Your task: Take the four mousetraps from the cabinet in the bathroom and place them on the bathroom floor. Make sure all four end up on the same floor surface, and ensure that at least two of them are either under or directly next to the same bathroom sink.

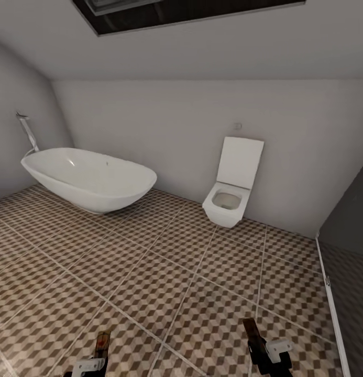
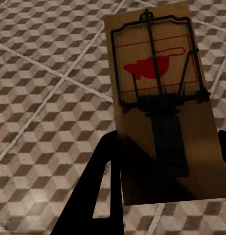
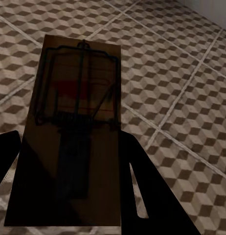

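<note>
Open bathroom floor [image 1: 165, 272] was left ahead of both arms. Around its edges stood the bathtub [image 1: 89, 179], toilet [image 1: 231, 191] and dark panel [image 1: 349, 246].

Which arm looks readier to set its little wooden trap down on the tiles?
Neither clearly: the left claw and right claw each hold a tan wooden mousetrap above the cube-patterned tiled floor.

a white bathtub [image 1: 92, 178] and wall-hung toilet [image 1: 231, 183] stood against pale grey walls [image 1: 165, 131] under a sloped ceiling [image 1: 202, 47].
</note>
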Robot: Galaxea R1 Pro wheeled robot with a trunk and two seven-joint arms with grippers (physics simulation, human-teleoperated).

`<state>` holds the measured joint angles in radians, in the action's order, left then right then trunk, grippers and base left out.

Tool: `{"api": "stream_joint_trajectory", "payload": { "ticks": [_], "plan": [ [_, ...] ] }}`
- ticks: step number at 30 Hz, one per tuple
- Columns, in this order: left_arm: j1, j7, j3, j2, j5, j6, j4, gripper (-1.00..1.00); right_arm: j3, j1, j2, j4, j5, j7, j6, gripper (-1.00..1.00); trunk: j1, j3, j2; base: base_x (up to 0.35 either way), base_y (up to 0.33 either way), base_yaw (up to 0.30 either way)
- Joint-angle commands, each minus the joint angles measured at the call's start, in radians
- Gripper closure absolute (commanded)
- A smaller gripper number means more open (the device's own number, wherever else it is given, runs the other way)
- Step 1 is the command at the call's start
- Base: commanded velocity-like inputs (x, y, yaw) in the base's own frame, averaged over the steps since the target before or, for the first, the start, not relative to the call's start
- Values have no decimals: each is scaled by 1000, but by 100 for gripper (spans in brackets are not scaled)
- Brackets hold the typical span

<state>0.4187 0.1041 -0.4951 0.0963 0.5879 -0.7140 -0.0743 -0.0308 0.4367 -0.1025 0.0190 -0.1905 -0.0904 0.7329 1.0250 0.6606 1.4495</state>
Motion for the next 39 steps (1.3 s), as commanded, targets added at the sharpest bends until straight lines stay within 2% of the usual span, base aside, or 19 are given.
{"api": "stream_joint_trajectory", "payload": {
  "ticks": [1, 25, 39],
  "plan": [
    [2, 10, -3, -1, 10, -4, -4, 100, -3, 0, 0, -1, -9, -9, 2, 100, 0, 0, 0, 0, 0, 229],
    [2, 10, -3, -1, 11, -4, -4, 100, -3, 0, 0, -1, -9, -9, 2, 100, 0, -27, 0, 11, 0, 229],
    [2, 11, -3, -1, 11, -4, -4, 100, -3, 0, 6, -1, -9, -9, 2, 100, 0, -42, 0, 304, -29, 225]
  ]
}}
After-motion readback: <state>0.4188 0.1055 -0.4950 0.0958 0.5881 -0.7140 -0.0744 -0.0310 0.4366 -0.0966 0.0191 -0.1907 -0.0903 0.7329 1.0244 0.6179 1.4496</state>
